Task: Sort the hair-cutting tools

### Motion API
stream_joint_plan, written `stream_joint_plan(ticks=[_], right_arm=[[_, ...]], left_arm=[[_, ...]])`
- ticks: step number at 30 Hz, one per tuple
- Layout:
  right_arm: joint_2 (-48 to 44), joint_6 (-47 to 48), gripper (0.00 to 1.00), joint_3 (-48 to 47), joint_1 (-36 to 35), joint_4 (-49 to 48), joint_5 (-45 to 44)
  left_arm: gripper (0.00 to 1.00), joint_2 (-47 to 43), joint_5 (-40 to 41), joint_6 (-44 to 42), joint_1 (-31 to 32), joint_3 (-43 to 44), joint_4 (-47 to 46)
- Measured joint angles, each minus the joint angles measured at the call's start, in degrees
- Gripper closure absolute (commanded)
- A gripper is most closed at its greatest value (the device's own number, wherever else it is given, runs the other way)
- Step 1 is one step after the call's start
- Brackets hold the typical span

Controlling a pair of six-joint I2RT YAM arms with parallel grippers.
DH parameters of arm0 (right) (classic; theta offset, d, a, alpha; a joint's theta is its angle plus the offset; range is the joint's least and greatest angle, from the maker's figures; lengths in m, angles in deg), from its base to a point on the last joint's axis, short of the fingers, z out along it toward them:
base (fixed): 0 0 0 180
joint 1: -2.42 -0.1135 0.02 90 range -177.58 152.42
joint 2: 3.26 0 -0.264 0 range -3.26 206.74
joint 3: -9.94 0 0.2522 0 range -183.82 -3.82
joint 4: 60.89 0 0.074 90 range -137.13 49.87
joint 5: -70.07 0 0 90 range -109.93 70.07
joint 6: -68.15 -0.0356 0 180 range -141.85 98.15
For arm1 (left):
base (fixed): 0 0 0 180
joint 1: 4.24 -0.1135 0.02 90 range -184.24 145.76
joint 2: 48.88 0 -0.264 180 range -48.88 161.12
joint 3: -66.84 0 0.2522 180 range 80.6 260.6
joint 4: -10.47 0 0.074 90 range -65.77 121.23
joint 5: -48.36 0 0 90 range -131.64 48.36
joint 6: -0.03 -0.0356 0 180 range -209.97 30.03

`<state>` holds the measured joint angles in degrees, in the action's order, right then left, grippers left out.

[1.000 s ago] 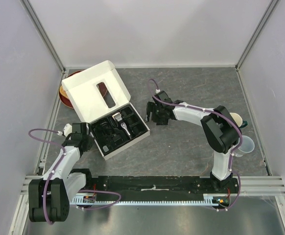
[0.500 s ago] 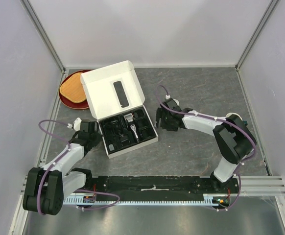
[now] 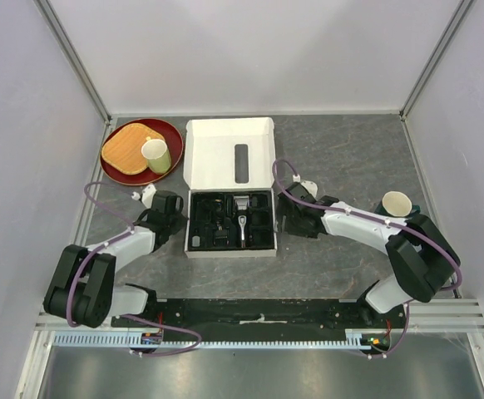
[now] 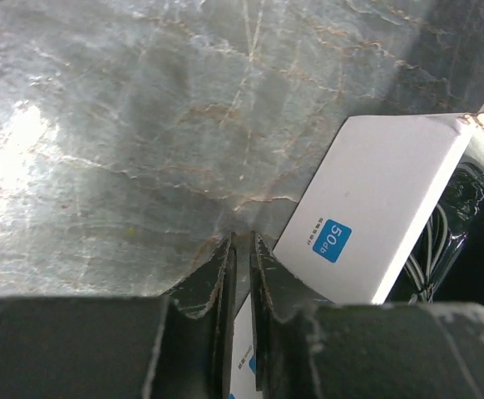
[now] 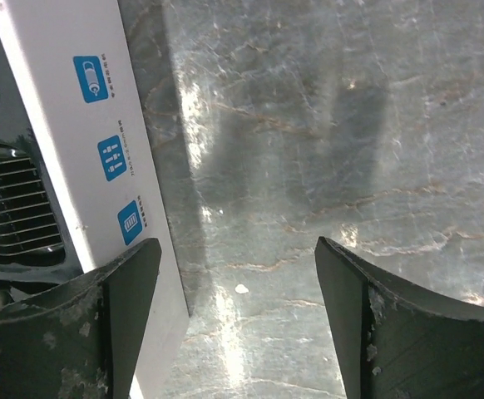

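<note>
**Left gripper** [image 4: 240, 237]: jaws all but clenched, a hairline slit between them, grasping nothing; tips low over the grey marbled table [image 4: 142, 125], just beside the left wall of the open white cardboard box [image 4: 375, 208].

**Right gripper** [image 5: 238, 245]: released, jaws wide apart and empty; one finger just beside the box's right wall.

**Box contents:** in the black moulded tray [image 3: 259, 241], the slim black electric clipper with silver blade head [image 3: 241, 218] lies in the middle, head toward the lid; small black plastic comb guards [image 3: 213, 223] lie beside it; the black cord [image 4: 437, 241] sits at the left end.
</note>
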<state>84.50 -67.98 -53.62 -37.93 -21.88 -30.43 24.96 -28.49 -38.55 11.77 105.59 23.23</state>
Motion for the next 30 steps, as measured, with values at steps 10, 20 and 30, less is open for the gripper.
stream_joint_plan(ticks=[10,20,30], right_arm=[[-2.38,-1.4,0.12,-2.21,2.71,4.22,-2.64],[-2.03,-0.96,0.31,-12.46,17.49,-1.2,2.01],[15.89,-1.05,0.37,-15.91,24.28,-7.78,11.76]], left_arm=[[0.69,1.36,-1.29,-1.25,0.15,8.11,7.56],[0.63,4.22,-5.31,-1.2,-8.24,14.34,10.67],[0.64,20.63,-14.6,-1.27,-11.28,29.05,6.71]])
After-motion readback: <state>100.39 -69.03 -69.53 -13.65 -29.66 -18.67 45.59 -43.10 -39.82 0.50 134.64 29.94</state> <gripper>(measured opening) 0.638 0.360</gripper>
